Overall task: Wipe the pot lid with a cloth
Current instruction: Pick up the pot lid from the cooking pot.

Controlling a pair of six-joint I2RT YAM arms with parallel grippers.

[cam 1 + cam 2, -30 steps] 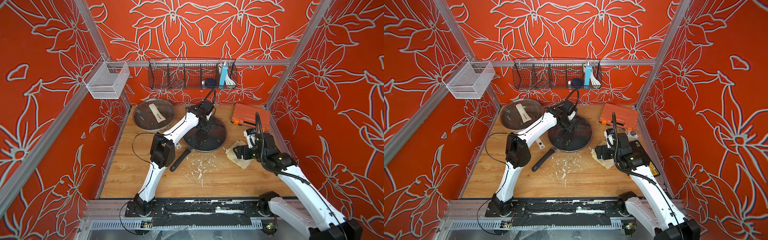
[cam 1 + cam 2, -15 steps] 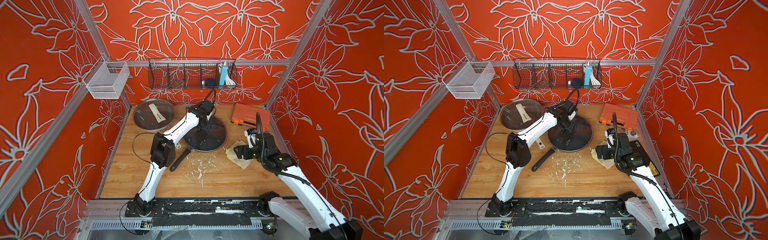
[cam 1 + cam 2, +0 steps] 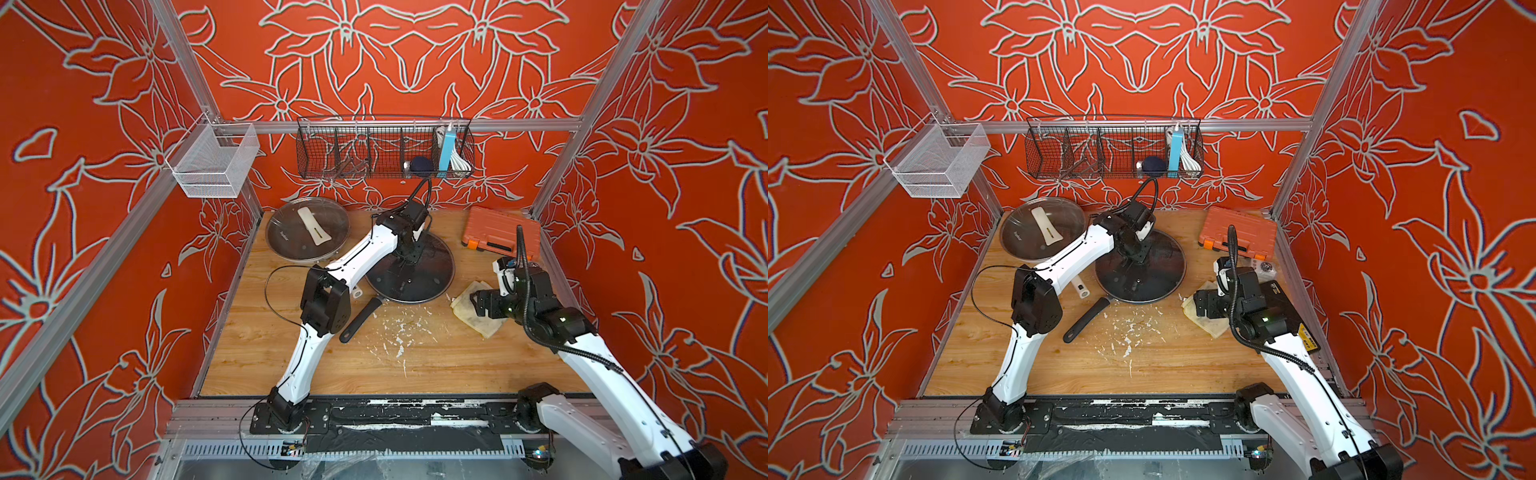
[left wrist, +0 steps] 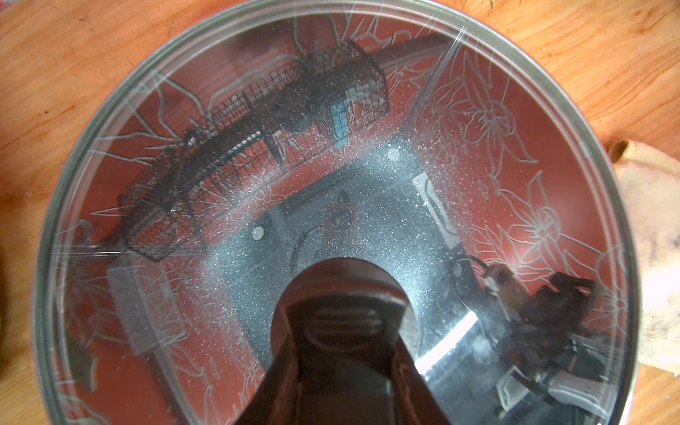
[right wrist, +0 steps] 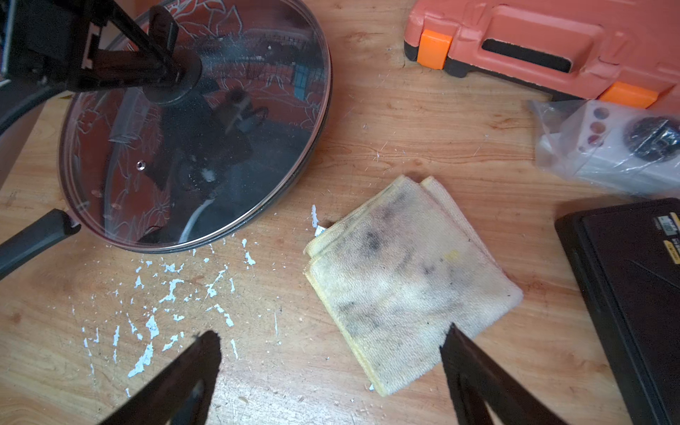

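Two claws in view: left claw [image 3: 409, 254] is clamped on the knob [image 4: 342, 283] of the pot lid [image 3: 432, 272], lid sitting on the pan [image 3: 359, 320] directly below it. Cloth [image 5: 404, 279] lies folded flat on the surface [image 5: 368, 128] beside the lid, just ahead of the right claw [image 5: 330, 336]; its jaws stand wide apart, one tip over the cloth's edge.

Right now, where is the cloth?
In a top view the cloth lies on the right of the table, beside the pan lid, partly under the open right gripper.
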